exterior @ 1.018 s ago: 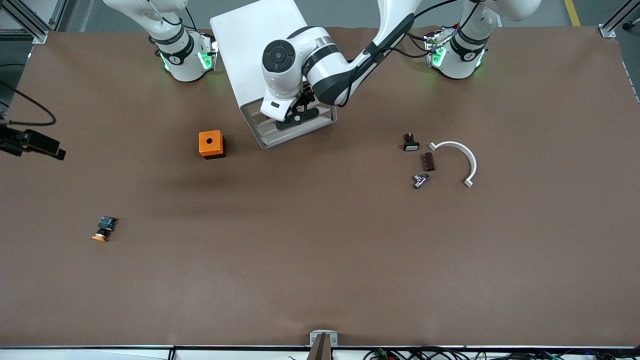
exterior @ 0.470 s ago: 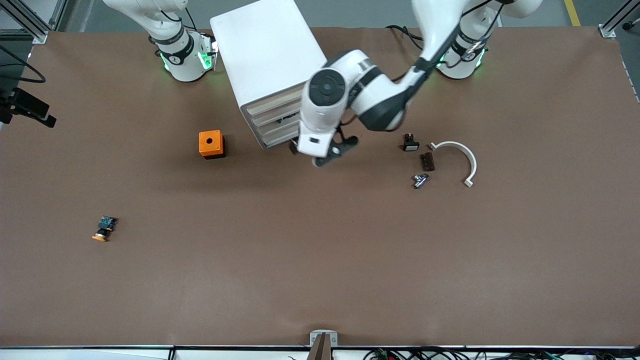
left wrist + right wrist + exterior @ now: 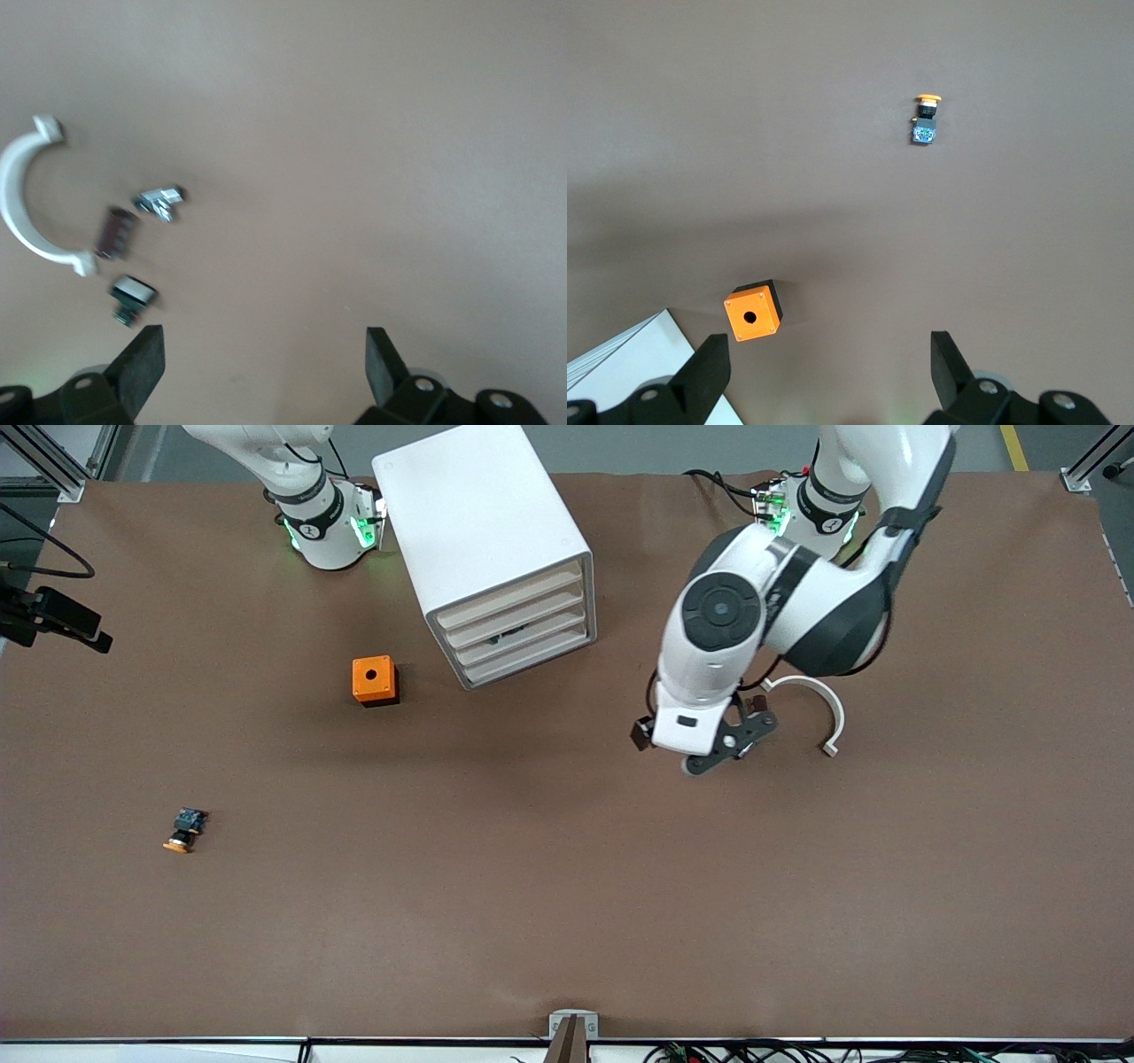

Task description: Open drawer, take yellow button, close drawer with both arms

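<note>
The white cabinet (image 3: pixel 478 514) stands between the arms' bases. Its uppermost drawer (image 3: pixel 509 605) sits flush with the three lower trays. The button (image 3: pixel 184 831), with an orange cap and a dark bluish body, lies on the brown mat toward the right arm's end, nearer the front camera than the orange cube (image 3: pixel 374 680). My left gripper (image 3: pixel 722 748) hangs open and empty over the mat beside a group of small parts. In its wrist view the left gripper (image 3: pixel 266 350) has only bare mat between its fingers. My right gripper (image 3: pixel 830 354) is open, high over the mat, with the button (image 3: pixel 925 119) and cube (image 3: pixel 753 312) below.
A white curved clip (image 3: pixel 811 704) (image 3: pixel 27 212), a brown part (image 3: pixel 115 232), a silver part (image 3: pixel 159 202) and a black part with a white face (image 3: pixel 133 292) lie toward the left arm's end. The cabinet's corner (image 3: pixel 629 363) shows in the right wrist view.
The left arm swung away from the cabinet's front to over the small parts. The uppermost drawer still sits shut.
</note>
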